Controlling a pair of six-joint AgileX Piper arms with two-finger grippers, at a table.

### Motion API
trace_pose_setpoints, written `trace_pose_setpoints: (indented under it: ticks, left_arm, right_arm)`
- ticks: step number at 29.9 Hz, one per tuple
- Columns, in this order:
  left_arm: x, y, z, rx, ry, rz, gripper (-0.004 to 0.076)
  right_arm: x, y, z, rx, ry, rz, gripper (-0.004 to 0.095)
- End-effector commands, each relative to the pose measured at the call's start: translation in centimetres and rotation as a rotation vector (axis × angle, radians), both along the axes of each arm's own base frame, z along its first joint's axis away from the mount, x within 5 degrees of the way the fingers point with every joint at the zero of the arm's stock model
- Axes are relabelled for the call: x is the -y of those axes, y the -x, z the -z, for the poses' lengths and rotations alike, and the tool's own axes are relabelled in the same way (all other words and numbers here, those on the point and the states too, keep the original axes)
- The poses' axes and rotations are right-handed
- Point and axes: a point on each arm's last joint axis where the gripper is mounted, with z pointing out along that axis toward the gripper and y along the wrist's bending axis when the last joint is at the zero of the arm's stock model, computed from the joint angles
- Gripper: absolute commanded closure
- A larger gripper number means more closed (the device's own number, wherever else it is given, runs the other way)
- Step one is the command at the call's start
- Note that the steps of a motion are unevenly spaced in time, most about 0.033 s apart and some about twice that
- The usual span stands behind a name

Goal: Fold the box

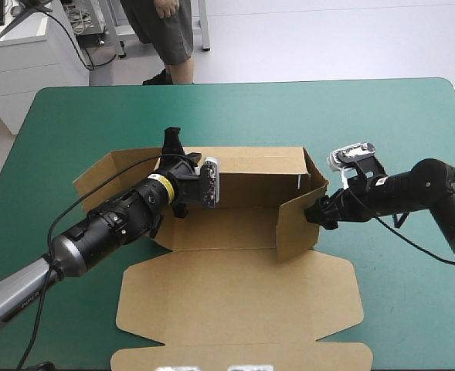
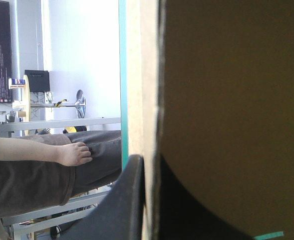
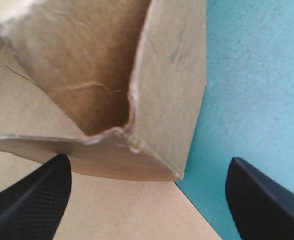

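Observation:
The brown box (image 1: 235, 232) lies mid-table with its back wall and right wall raised and its lid (image 1: 242, 305) flat toward the front edge. My left gripper (image 1: 171, 141) is at the left part of the back wall. In the left wrist view the board's edge (image 2: 142, 75) runs between the two black fingers (image 2: 127, 200), so this gripper (image 2: 147, 167) is shut on the box. My right gripper (image 1: 317, 210) is at the outside of the right wall's front corner. In its own view it (image 3: 147, 161) stands open, with the wall's corner (image 3: 166, 90) just ahead of the fingers.
The box's left flap (image 1: 103, 176) lies spread toward the table's left side. Bare teal-green cover (image 1: 397, 131) surrounds the box to the right and toward the far edge.

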Motion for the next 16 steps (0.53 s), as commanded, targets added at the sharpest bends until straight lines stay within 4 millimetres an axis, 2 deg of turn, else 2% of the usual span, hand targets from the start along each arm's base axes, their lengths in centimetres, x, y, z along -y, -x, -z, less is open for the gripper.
trace_pose_setpoints:
  ticks: [1, 10, 14, 16]
  left_arm:
    - [-0.2, 0.3, -0.2, -0.039, 0.014, -0.042, 0.0732]
    - [-0.3, 0.3, -0.1, -0.043, 0.009, -0.047, 0.0732]
    - [-0.3, 0.3, -0.1, -0.044, 0.008, -0.048, 0.0732]
    - [-0.3, 0.3, -0.1, -0.044, 0.008, -0.048, 0.0732]
  right_arm:
    - [-0.6, 0.2, -1.9, 0.092, -0.096, -0.024, 0.0143]
    - [-3.3, -1.4, -0.8, 0.139, -0.108, -0.050, 0.0143]
    - [-3.3, -1.9, -1.0, 0.200, -0.087, -0.020, 0.0152]
    - [-3.1, -2.2, -1.0, 0.228, -0.066, -0.007, 0.0189]
